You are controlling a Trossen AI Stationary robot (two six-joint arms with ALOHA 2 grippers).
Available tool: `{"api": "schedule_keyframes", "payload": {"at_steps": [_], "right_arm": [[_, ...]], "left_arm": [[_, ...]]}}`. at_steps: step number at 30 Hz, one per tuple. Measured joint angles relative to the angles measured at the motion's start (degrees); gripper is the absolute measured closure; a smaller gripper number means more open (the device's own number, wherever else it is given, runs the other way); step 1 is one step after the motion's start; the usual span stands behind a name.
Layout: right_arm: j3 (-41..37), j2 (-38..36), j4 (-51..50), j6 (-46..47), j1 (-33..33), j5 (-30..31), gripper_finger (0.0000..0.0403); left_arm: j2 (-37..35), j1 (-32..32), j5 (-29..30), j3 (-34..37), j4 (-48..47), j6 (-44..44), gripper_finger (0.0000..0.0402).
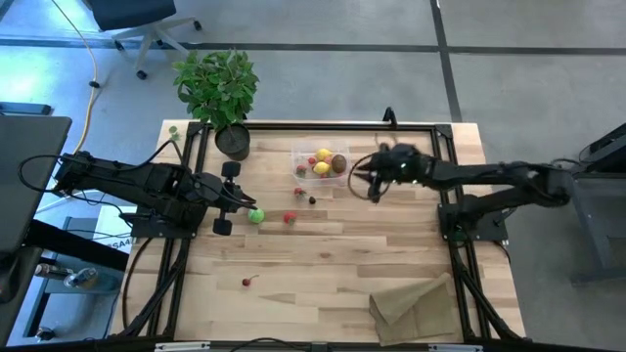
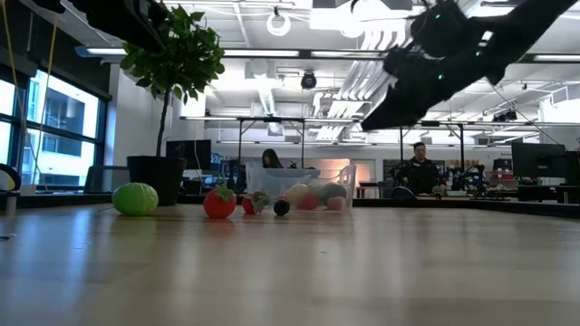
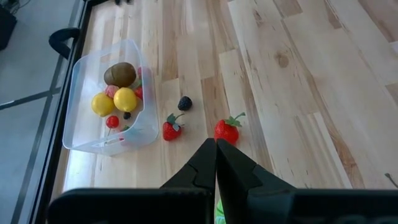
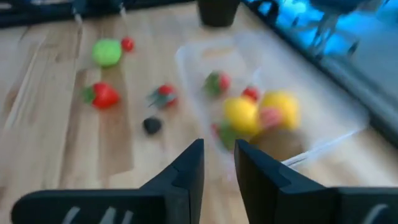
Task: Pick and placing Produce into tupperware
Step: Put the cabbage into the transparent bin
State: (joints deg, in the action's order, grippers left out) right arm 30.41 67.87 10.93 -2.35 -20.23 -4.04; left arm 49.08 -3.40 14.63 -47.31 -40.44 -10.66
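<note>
We start nearest the left arm. The lime [image 2: 135, 198] sits closest on the desk [image 1: 323, 264], a strawberry [image 2: 218, 203] just beside it, then a second strawberry [image 1: 300, 193] and a dark berry [image 1: 312, 200] near the tupperware [image 1: 303, 154]. One stray red berry [image 1: 246, 283] lies well apart, toward the front of the desk, with a tan paper bag [image 1: 416, 301] at the front right corner.

We see the left end effector [image 1: 231, 198] hovering just beside the lime, fingers clenched together and empty in its wrist view. The lime peeks out directly under them.

Farther back, the tupperware holds two lemons [image 3: 114, 101], the kiwi [image 3: 119, 73] and some red berries. The right end effector [image 1: 370, 183] hangs just beside the container's right side, raised off the desk, fingers slightly parted and holding nothing.

We judge the task partly done; five pieces remain outside.

Risks we note: the lime is round and smooth, so an off-centre pinch would squirt it away. The left fingers must open before descending, or they push the lime. The light container could slide if the right arm clips its wall. The potted plant [image 1: 219, 86] stands behind the left arm.
</note>
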Motion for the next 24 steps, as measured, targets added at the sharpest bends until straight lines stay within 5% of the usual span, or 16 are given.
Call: {"api": "schedule_keyframes", "payload": {"at_steps": [5,13,24], "right_arm": [[1.79,-8.07,-10.3,-2.67,-5.38,-2.86,0.0327],[14.59,-9.37,-30.1,-12.56,-10.89,-6.21,0.0327],[18.08,-9.37,-35.26,-15.66,-13.95,-12.98,0.0327]], "left_arm": [[-0.01,0.01,0.0,0.01,0.02,-0.01,0.0399],[-0.01,0.01,0.0,0.0,0.02,-0.01,0.0399],[0.0,0.02,0.0,0.0,0.02,-0.01,0.0399]]}}
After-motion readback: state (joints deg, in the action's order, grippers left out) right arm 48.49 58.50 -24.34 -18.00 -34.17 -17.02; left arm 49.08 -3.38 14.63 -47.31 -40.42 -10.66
